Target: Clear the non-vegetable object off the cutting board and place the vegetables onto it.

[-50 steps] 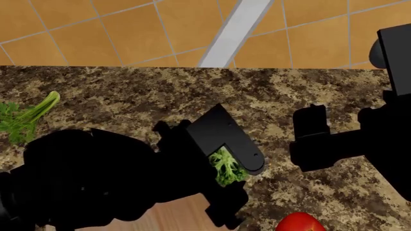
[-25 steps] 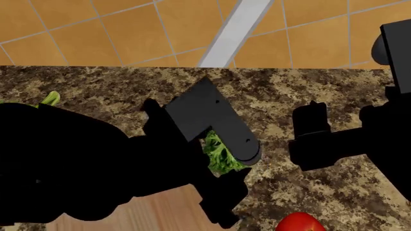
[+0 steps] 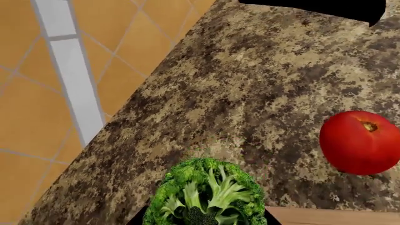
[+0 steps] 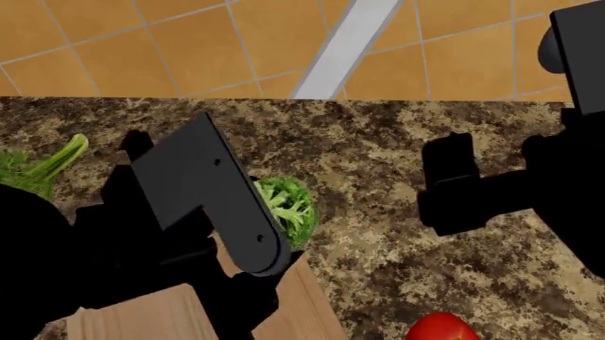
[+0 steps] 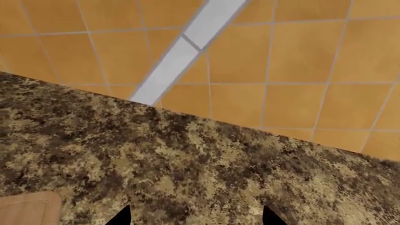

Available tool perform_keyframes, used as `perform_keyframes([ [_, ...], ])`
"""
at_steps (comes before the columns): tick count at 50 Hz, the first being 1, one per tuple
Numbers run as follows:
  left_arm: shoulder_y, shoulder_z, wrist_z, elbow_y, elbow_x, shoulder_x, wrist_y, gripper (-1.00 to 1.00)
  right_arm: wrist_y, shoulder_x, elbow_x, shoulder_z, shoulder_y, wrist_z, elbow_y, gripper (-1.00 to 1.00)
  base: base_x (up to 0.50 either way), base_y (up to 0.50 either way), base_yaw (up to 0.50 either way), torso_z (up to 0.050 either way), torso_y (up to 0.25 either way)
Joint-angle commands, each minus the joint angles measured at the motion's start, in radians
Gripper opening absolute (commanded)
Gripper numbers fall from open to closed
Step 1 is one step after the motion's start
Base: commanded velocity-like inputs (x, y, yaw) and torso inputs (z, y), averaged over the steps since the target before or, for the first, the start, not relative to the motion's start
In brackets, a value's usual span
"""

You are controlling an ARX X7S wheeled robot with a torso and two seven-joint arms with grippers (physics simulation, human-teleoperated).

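Observation:
My left gripper is shut on the dark-green broccoli head and holds it above the counter, by the far right corner of the light-wood cutting board. In the left wrist view the broccoli fills the space between the jaws. The board's edge and the red tomato lie beyond it. The tomato sits on the counter right of the board. The celery stalk lies on the counter at the far left. My right gripper is open and empty over bare counter.
The speckled granite counter ends at a far edge, with an orange tiled wall beyond. A corner of the board shows in the right wrist view. My left arm hides much of the board.
My left gripper has moved left with the broccoli in it, from beside the board to over its far right corner. The right arm has barely moved.

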Motion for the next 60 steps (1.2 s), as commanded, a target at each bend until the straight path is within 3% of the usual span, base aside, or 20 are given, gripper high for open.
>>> perform_keyframes([
  [1,0.014,-0.043,-0.004,0.112,-0.02,-0.105,-0.018,-1.0,0.018,-0.042,-0.001,0.01,0.05,-0.009,0.015,1.0,0.0,0.0,0.0,0.0,0.0],
  [20,0.106,0.019,0.065,0.118,0.121,-0.203,0.007,-1.0,-0.012,-0.024,-0.037,0.022,-0.004,-0.043,-0.008,1.0,0.0,0.0,0.0,0.0,0.0],
  [33,0.158,0.051,0.081,0.169,0.136,-0.263,0.007,-1.0,0.005,-0.034,-0.019,0.001,0.034,-0.025,0.013,1.0,0.0,0.0,0.0,0.0,0.0],
  [50,0.194,0.087,0.081,0.172,0.162,-0.264,0.003,-1.0,-0.001,-0.022,-0.014,-0.001,0.035,-0.025,0.007,1.0,0.0,0.0,0.0,0.0,0.0],
  [51,0.193,0.086,0.08,0.17,0.163,-0.264,0.003,1.0,-0.004,-0.022,-0.015,-0.001,0.03,-0.025,0.003,1.0,0.0,0.0,0.0,0.0,0.0],
  [60,0.142,0.051,0.078,0.177,0.109,-0.266,-0.009,1.0,-0.011,-0.014,-0.011,-0.002,0.021,-0.019,-0.005,1.0,0.0,0.0,0.0,0.0,0.0],
])
